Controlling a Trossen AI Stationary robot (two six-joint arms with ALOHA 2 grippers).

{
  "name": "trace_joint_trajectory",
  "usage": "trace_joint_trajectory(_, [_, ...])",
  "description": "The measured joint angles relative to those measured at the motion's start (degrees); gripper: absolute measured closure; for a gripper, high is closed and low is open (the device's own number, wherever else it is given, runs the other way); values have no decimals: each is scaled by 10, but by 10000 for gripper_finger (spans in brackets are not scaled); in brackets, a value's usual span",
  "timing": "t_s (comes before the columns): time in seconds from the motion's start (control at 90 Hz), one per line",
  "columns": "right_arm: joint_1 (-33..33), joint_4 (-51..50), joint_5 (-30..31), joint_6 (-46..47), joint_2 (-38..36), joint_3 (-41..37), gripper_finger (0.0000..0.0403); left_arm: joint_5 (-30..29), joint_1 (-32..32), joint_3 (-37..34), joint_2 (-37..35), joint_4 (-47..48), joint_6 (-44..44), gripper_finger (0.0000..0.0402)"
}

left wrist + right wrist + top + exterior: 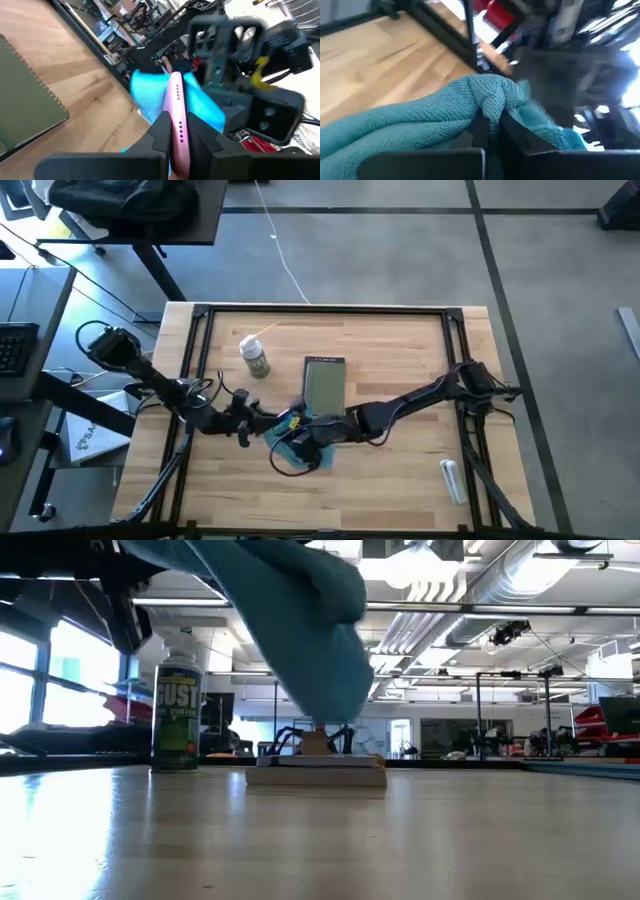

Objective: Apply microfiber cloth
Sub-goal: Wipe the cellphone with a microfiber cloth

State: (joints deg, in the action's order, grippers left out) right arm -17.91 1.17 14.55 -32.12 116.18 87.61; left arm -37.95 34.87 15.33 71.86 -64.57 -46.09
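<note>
Here we are seeing both arms meeting over the near middle of the desk [400, 480]. The left gripper [176, 131] is clamping the pink phone [178, 120] edge-on, its jaws closed on the phone's broad faces, so the phone is standing up between them and reaching forward past the fingertips. The right gripper [492, 129] is pinching the microfiber cloth [435, 117], jaws closed on a bunched fold of the turquoise fabric; the rest of the cloth is draping out to one side of these jaws and hanging loose below them. From the left wrist we are seeing the cloth just beyond the phone's far end, touching or nearly touching it, with the right arm's dark body behind. From above, the cloth is bunching between the two grippers, lifted off the wood. In the low view it is hanging clear above the desk. Just beyond both sets of jaws the grey-green notebook [325, 385] is lying flat, and the spray can [256, 358] is standing upright farther off toward the left arm's side, apart from everything
</note>
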Motion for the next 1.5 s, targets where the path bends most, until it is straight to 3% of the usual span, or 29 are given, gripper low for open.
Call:
trace_joint_trajectory(0.189, [-27,-43,7,34,1,-2,403,7,0,-27,-73,9,21,387])
trace_joint_trajectory(0.378, [-51,-53,73,33,-2,-3,403,14,1,-43,-137,58,16,387])
trace_joint_trajectory(0.644, [-42,-36,139,-30,-15,-3,403,21,1,-43,-141,91,1,387])
trace_joint_trajectory(1.156, [10,60,133,-175,-17,-2,403,18,26,-39,-100,92,-56,387])
trace_joint_trajectory(1.5, [-12,8,43,-36,-19,0,403,66,28,-39,-188,153,-11,387])
